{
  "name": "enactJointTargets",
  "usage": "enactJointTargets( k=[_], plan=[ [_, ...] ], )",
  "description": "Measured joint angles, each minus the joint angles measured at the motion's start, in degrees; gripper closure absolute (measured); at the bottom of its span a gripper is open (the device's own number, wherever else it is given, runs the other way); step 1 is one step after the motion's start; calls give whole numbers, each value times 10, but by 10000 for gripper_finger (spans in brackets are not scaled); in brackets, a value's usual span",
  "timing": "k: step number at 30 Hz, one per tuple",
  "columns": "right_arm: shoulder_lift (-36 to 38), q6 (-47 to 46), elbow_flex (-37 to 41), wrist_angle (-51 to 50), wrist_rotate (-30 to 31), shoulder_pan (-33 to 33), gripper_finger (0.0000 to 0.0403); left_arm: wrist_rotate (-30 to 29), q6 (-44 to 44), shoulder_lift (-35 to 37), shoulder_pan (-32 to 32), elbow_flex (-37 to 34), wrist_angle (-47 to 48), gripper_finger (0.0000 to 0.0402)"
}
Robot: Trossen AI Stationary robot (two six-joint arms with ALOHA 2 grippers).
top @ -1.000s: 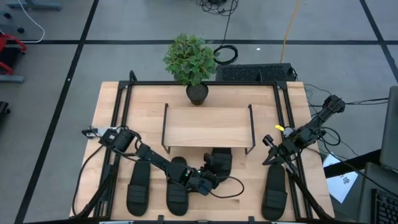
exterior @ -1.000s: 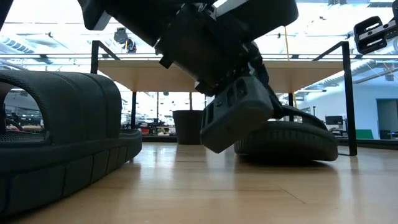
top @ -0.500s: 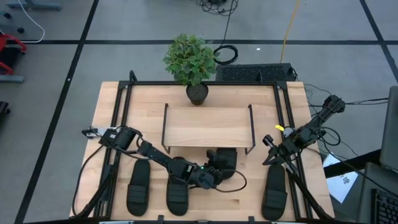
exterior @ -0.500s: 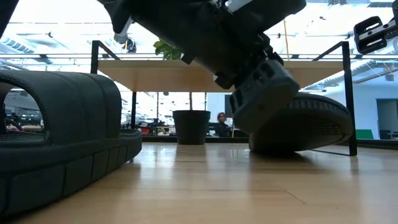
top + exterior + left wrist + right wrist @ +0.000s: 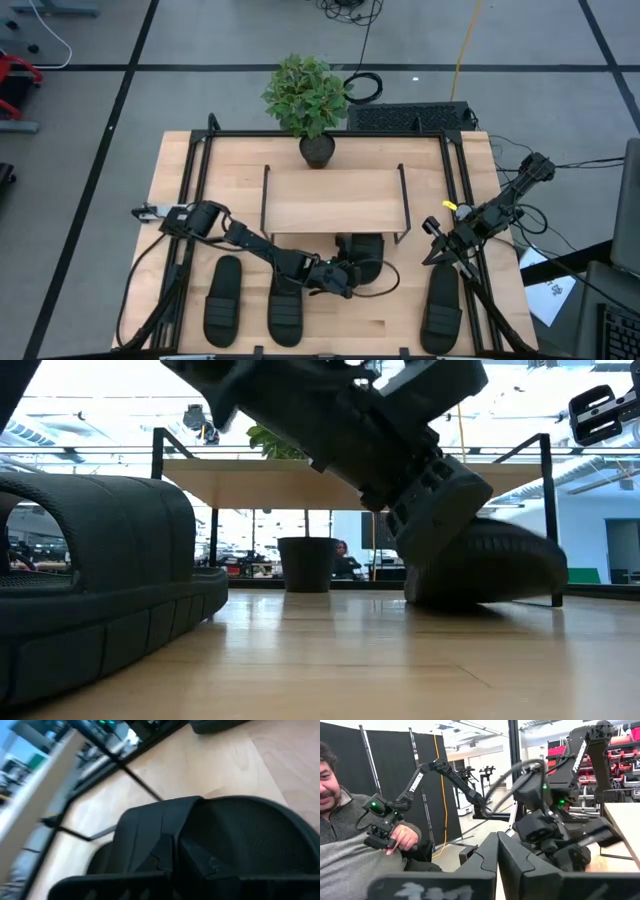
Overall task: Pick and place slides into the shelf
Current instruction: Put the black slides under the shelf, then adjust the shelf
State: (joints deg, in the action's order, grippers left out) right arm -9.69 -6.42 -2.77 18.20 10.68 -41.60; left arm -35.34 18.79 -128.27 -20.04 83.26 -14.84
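Observation:
Four black slides show in the high view. Two lie flat near the near edge left of centre, and one lies at near right. The fourth slide sits half under the shelf's near edge, with my left gripper shut on it. The low view shows this slide on the tabletop below the shelf plank. My right gripper waits shut, right of the shelf, touching nothing. My left gripper holds the fourth slide at its left side, by the strap; the fingers themselves hide the exact place of contact. It comes slanting down from the table's near-left side. The slide is tipped, its right side raised off the tabletop.
A potted plant stands behind the shelf at the far edge. Black rails run along the table's left and right sides. A cable loops by the left gripper. A person sits beyond the table in the right wrist view.
My left gripper has moved toward the far edge and a little right, staying shut on the slide. The slide was tipped up off the table midway. It is still tipped and now lies farther under the shelf.

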Motion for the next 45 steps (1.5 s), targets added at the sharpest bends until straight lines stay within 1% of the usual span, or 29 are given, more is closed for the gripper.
enactJointTargets(
  k=[2,5,12,15,17,20,24,27,29,31,33,35,37,39,42,45],
  plan=[
    [0,0,0,0,0,0,403,28,-7,0,4,0,1,383],
    [0,0,0,0,0,0,403,49,-13,0,5,0,1,361],
    [0,0,0,0,0,0,403,53,7,0,-12,0,1,287],
    [0,0,0,0,0,0,403,37,17,0,-21,0,0,253],
    [0,0,0,0,0,0,403,19,20,0,-26,0,-4,233],
    [0,0,0,-3,-2,0,403,-29,45,0,-35,0,-21,209],
    [-8,-15,0,-19,-2,0,403,-114,137,6,-61,0,-49,189],
    [-19,-19,0,-16,-2,0,403,-152,194,33,-88,0,-45,181],
    [-24,-19,0,-3,-2,0,403,-169,207,55,-104,0,-44,179],
    [-25,-13,0,1,-3,0,403,-201,212,82,-122,0,-31,179],
    [-26,-4,-3,-3,-3,0,403,-238,201,110,-137,0,3,179],
    [-27,2,-3,-9,1,0,401,-271,174,142,-151,-7,57,178],
    [-28,17,-3,-6,18,0,392,-294,129,174,-160,-20,109,178],
    [-28,42,-10,-19,44,0,373,-314,84,207,-166,-44,154,178],
    [-27,61,-63,-122,122,0,335,-325,33,260,-169,-95,171,178],
    [-28,47,-128,-218,210,0,297,-329,-5,308,-172,-153,167,178]
  ],
)
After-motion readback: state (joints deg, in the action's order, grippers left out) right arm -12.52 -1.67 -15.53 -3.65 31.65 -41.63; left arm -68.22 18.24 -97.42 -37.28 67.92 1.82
